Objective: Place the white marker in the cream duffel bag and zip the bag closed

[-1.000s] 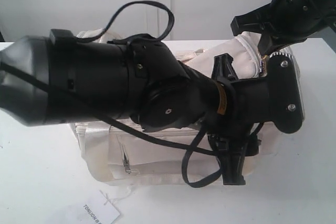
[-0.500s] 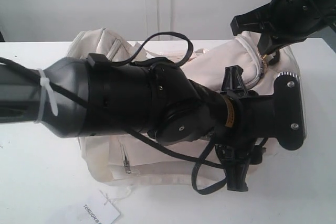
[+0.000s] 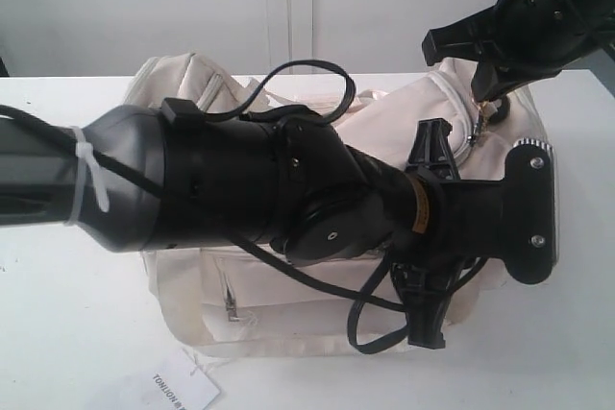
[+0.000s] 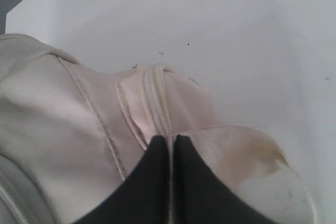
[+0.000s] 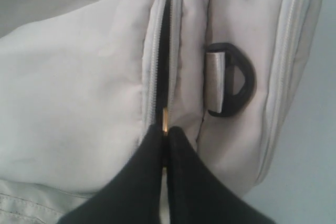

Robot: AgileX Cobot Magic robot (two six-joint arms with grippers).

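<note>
Mid-zip: pinches the gold zipper pull (image 5: 165, 116) in the right gripper (image 5: 165, 129), clamps the left gripper (image 4: 170, 139) on the cream fabric duffel bag (image 3: 394, 117) near its zip end. Can't see the slim white marker, probably inside. Best to pull straight along the teeth, fabric taut. Some open room on the white desk (image 3: 58, 333) toward its front edge.

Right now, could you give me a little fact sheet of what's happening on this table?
bag: cream duffel on the white table
left gripper: shut, pinching the bag by its zip
right gripper: shut on the gold pull
zip: open ahead of the pull
marker: not in sight
tag: paper, on the table, apart from the bag
</note>
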